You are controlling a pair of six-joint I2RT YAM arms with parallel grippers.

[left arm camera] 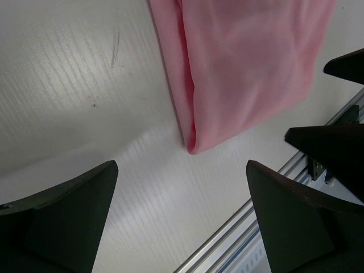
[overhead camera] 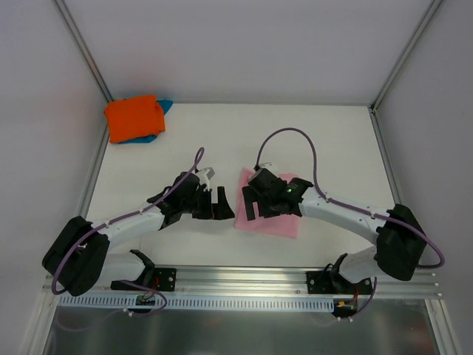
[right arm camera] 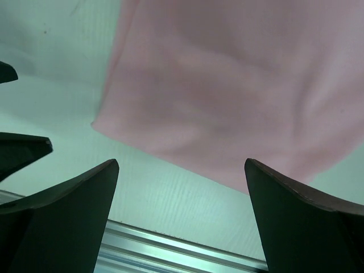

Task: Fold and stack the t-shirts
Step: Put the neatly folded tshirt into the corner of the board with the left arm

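Your left gripper (left arm camera: pixel 179 170): fingers spread wide, nothing between them, just beside folded corner of pink t-shirt (left arm camera: pixel 244 62). Your right gripper (right arm camera: pixel 181 170): likewise spread, empty, above same shirt's near edge. You see pink t-shirt folded flat and smooth, front-centre of table (overhead camera: pixel 310 140), partly hidden under right gripper. Orange t-shirt (overhead camera: pixel 133 117) folded atop teal-blue t-shirt (overhead camera: pixel 164 106), far-left corner; teal-blue mostly covered, only edges showing.

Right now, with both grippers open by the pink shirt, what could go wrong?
The left gripper and right gripper sit close together at the folded pink t-shirt's edge, so they could collide. A pinch catching only the top layer could undo the fold. The long carry to the orange t-shirt might loosen it.
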